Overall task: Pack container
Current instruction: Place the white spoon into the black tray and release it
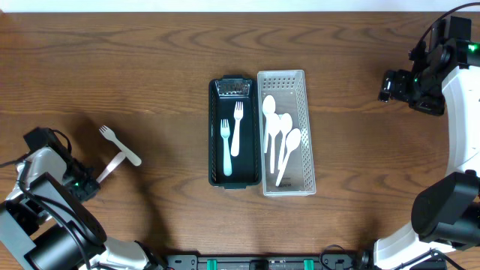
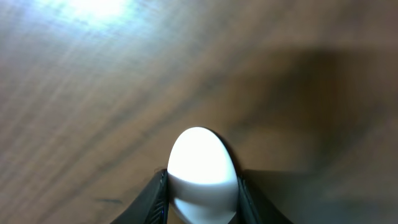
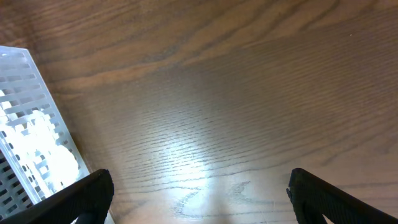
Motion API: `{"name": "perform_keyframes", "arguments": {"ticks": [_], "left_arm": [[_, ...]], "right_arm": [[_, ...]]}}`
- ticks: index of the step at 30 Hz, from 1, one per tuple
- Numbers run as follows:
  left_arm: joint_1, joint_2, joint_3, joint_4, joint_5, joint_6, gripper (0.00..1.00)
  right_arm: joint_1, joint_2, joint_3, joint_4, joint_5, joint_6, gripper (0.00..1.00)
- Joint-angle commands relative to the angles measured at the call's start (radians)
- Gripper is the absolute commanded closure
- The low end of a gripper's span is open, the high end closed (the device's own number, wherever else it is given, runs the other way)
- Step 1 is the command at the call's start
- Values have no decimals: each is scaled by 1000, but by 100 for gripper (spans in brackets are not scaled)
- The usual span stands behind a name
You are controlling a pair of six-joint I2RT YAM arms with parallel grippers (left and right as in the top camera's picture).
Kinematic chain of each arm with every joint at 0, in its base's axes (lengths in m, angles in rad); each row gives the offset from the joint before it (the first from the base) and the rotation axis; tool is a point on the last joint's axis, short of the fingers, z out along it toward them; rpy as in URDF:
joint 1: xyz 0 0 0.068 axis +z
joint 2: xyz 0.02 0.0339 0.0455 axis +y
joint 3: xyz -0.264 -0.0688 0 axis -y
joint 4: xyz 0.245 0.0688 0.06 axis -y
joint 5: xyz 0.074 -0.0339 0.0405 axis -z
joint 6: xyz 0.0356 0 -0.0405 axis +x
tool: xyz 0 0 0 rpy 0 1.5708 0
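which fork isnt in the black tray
The fork lying on the bare table at the far left. The fork nearer the white basket and the fork beside it both lie inside the black tray.

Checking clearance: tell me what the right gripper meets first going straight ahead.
Likely the bare table; the white basket sits off to the side of the right gripper's line.

Overhead looks down; close right wrist shares basket point(image 1: 282, 76)
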Motion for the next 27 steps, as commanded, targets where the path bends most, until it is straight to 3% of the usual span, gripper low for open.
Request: {"name": "perform_keyframes", "arguments": {"ticks": [1,10,17,22,27], "left_arm": [[1,-24,87,4,70,194,92],[-179,-221,337,-80,79,533,93],[-504,-281,476,-78,188,907,93],[-772,-269,482,-36,179,1210,93],[-969,-200,482,-1,79,1336,94]], "right_arm": [[-1,9,5,0,-3,12,7],[-1,9,5,26,-3,12,6],[-1,9,5,45,-4,12,6],[-1,9,5,45,-4,12,6],[-1,9,5,45,-4,12,6]]}}
